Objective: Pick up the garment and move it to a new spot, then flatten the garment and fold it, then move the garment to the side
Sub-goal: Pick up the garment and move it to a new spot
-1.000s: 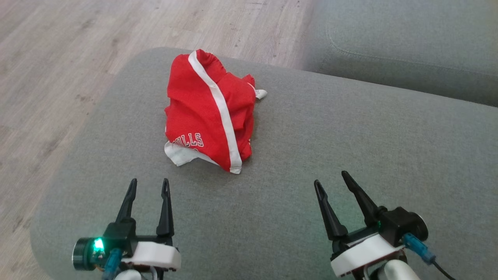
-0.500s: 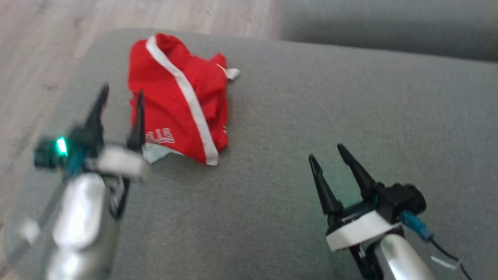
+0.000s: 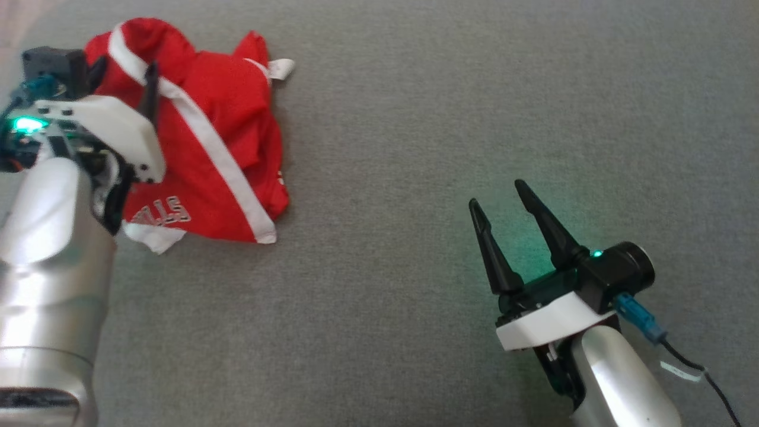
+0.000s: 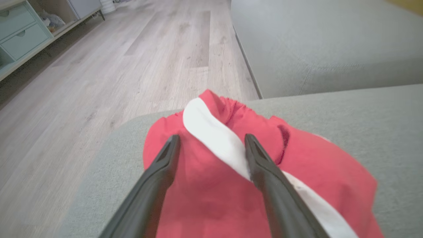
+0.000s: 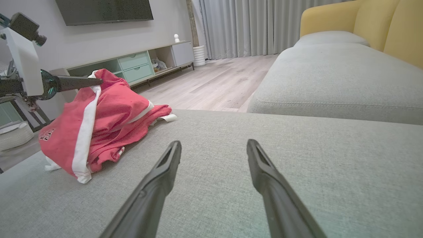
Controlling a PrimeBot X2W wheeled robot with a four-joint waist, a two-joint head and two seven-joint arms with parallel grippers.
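grey sofa (image 5: 330,72), pale wood floor (image 5: 214,86), mint cabinet (image 5: 135,66), grey curtains (image 5: 248,28)

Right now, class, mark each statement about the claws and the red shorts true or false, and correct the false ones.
1. The left claw is open at the red shorts. True.
2. The right claw grips the shorts. False: it is open over bare grey cushion, apart from them.
3. The shorts lie flat and folded. False: they sit in a crumpled heap.
4. A white stripe runs down the shorts. True.
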